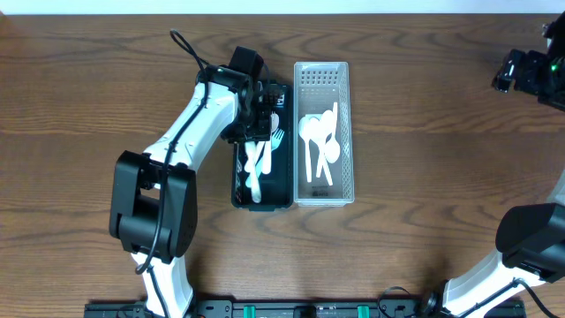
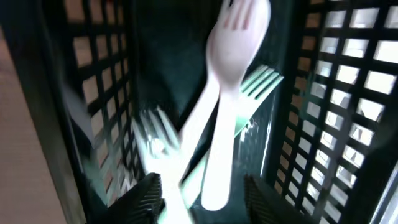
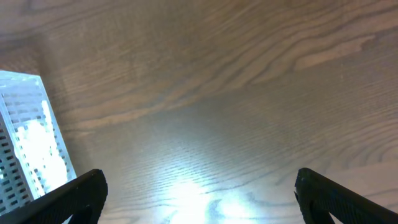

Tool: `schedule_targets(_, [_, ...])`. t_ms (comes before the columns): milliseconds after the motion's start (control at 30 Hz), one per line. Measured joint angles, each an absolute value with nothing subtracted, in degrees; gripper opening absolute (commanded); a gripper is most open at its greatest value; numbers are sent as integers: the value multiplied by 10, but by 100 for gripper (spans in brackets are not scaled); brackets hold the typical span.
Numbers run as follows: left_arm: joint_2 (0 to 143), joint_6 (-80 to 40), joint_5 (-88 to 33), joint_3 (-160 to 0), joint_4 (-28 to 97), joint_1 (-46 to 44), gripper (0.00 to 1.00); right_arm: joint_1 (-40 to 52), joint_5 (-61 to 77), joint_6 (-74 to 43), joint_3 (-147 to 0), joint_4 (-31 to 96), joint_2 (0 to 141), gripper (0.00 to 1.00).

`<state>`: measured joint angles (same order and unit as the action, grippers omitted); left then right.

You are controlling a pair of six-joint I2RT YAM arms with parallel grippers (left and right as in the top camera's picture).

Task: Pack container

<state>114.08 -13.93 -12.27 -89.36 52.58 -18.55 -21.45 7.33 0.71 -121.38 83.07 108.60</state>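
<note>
1. White fork [image 2: 217,143] lies inside the black basket [image 1: 262,205], on top of other forks [image 2: 152,134].
2. Left gripper [image 2: 202,190] is down in the basket, fingers apart, the handle loose between them. Looks like the drop-off.
3. Next move needs a straight lift clear of the basket walls.
4. Right gripper [image 3: 199,193] is far right of the basket, spread wide, empty.

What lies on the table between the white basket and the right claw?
Nothing; the overhead view shows only bare wooden table between the white basket and the right claw.
</note>
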Motion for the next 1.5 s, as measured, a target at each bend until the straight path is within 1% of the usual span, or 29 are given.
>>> schedule_targets(67, [1129, -124, -123, -894, 525, -185, 62, -212, 74, 9, -1214, 829, 1086, 99])
schedule_targets(100, [1118, -113, -123, -894, 525, -185, 67, -209, 75, 12, -1214, 826, 1086, 99])
schedule_targets(167, [1092, -92, -118, -895, 524, -185, 83, -199, 80, 19, -1214, 816, 1085, 99])
schedule_targets(200, [1074, -82, -108, -896, 522, -186, 95, -191, 82, 22, -1213, 806, 1083, 99])
schedule_targets(233, [1059, -73, -97, -899, 519, -186, 100, -185, 83, 23, -1213, 799, 1082, 99])
schedule_targets(267, [1040, -64, -79, -900, 511, -186, 98, -173, 83, 27, -1212, 786, 1077, 99])
schedule_targets(367, [983, -39, -11, -906, 477, -185, 98, -127, 86, 32, -1211, 734, 1057, 99])
schedule_targets(500, [931, -16, 63, -914, 379, -159, 98, -47, 92, 37, -1211, 616, 1033, 99])
schedule_targets(633, [923, 1, 92, -919, 268, -102, 98, 22, 87, 41, -1213, 481, 1036, 99])
schedule_targets(733, [926, 31, 85, -920, 252, -59, 98, 41, 74, 43, -1213, 419, 1052, 99])
schedule_targets(833, [929, 64, 50, -919, 257, -28, 98, 43, 64, 43, -1213, 412, 1072, 99])
schedule_targets(1000, [922, 89, -1, -905, 257, -16, 98, 37, 55, 43, -1211, 440, 1084, 99])
schedule_targets(1100, [892, 91, -17, -862, 248, -17, 98, 25, 54, 44, -1210, 486, 1079, 99])
schedule_targets(1200, [844, 93, -26, -797, 209, -17, 98, 3, 47, 44, -1188, 496, 1066, 99])
schedule_targets(1367, [735, 93, -31, -649, 106, -17, 98, -43, 23, 44, -1049, 417, 988, 99])
schedule_targets(1500, [648, 93, -31, -523, 34, -17, 98, -71, 13, 44, -880, 307, 885, 99])
